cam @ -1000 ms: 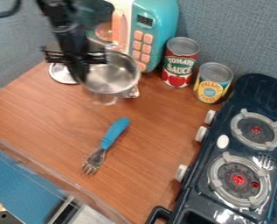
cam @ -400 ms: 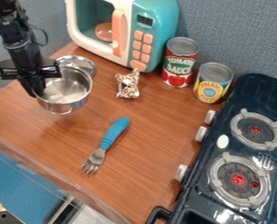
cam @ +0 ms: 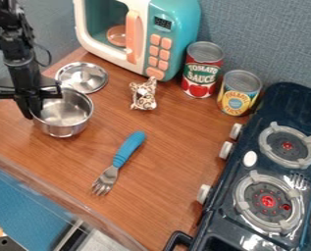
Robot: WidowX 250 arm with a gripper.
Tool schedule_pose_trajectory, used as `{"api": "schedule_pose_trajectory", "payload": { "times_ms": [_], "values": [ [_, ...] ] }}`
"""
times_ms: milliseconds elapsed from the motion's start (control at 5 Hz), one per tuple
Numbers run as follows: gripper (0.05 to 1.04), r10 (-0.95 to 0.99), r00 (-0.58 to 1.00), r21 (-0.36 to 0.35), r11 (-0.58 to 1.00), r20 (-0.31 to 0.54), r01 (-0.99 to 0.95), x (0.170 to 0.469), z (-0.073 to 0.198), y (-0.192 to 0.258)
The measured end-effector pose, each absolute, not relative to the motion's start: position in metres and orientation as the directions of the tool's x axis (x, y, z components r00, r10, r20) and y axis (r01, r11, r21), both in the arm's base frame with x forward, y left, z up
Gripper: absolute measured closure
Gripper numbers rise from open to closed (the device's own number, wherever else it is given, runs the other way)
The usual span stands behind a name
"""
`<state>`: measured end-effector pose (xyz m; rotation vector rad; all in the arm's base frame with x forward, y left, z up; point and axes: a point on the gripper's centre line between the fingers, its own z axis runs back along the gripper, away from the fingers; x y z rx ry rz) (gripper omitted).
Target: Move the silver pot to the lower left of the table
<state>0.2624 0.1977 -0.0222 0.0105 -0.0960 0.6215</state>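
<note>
– We pick up the silver pot (cam: 64, 117) at the left side of the wooden table (cam: 168, 162), upright, its mouth facing up!

– And we see the black gripper (cam: 32, 112) right on it, hanging down at the pot's left rim, fingers drawn in close and pinching the wall. That's a grip, we'd call it!

– Just behind the pot we have the round metal lid (cam: 83, 76), knob up. To the right of that, a small patterned, wrapped-looking thing (cam: 143, 94); what it is, we can't tell.

– Nearer our side, we spot the fork (cam: 126, 151), blue handle up to the right, tines down to the left, well apart from the gripper.

– Along the back, we've got the teal toy microwave (cam: 174, 29), then the tomato can (cam: 202, 71) and the yellow-labelled can (cam: 239, 93), both upright.

– And we finish on the right with the dark toy stove (cam: 229, 215), its burners facing up!
</note>
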Motion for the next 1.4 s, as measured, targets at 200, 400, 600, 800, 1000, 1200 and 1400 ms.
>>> {"api": "schedule_pose_trajectory", "payload": {
  "times_ms": [200, 400, 600, 800, 1000, 1200, 1400],
  "values": [
    [0.997, 0.594, 0.796, 0.026, 0.799, 0.118, -0.601, 0.272, -0.025, 0.198],
    [0.822, 0.625, 0.776, 0.053, 0.775, 0.086, -0.630, 0.269, -0.030, 0.196],
    [0.540, 0.613, 0.786, 0.035, 0.786, 0.081, -0.617, 0.270, -0.030, 0.194],
    [0.231, 0.584, 0.807, 0.018, 0.809, 0.085, -0.587, 0.273, -0.030, 0.192],
    [0.074, 0.542, 0.833, -0.018, 0.839, 0.113, -0.544, 0.272, -0.021, 0.187],
    [0.078, 0.532, 0.837, -0.065, 0.846, 0.126, -0.528, 0.273, -0.008, 0.186],
    [0.084, 0.520, 0.839, -0.099, 0.854, 0.162, -0.510, 0.277, 0.021, 0.185]
  ]
}}
